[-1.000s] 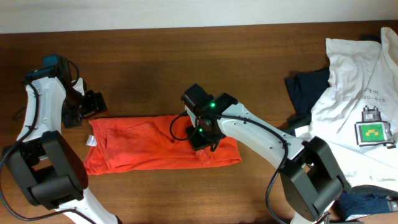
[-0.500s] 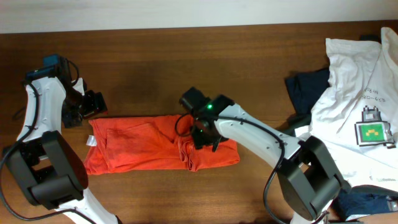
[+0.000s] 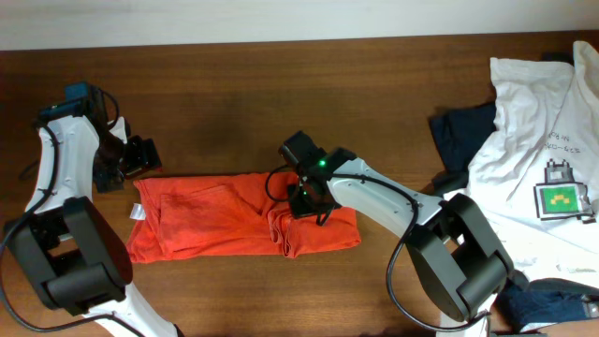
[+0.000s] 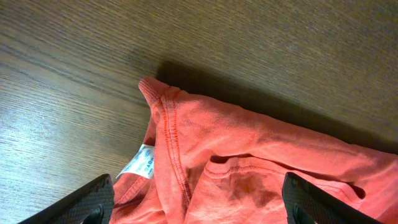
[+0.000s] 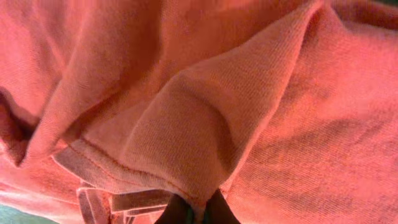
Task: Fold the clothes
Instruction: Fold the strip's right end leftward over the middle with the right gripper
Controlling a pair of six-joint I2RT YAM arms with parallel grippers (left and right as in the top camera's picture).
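The orange-red T-shirt [image 3: 215, 217] lies folded into a long strip on the table, with a bunched ridge near its right part. My right gripper [image 3: 301, 201] is over that right part, shut on a fold of the orange-red fabric [image 5: 186, 143] that fills the right wrist view. My left gripper [image 3: 140, 157] is open just beyond the shirt's upper left corner; in the left wrist view its fingertips [image 4: 196, 202] straddle the collar end [image 4: 186, 155] with its white label, not touching.
A white T-shirt with a green square graphic [image 3: 547, 178] lies at the right, over dark navy garments [image 3: 460, 136]. More navy cloth [image 3: 552, 304] sits at the bottom right corner. The table's far edge meets a pale wall.
My right gripper moved down at the shirt's right part, bunching a ridge in the fabric, then shifted slightly right. The left arm has not moved.
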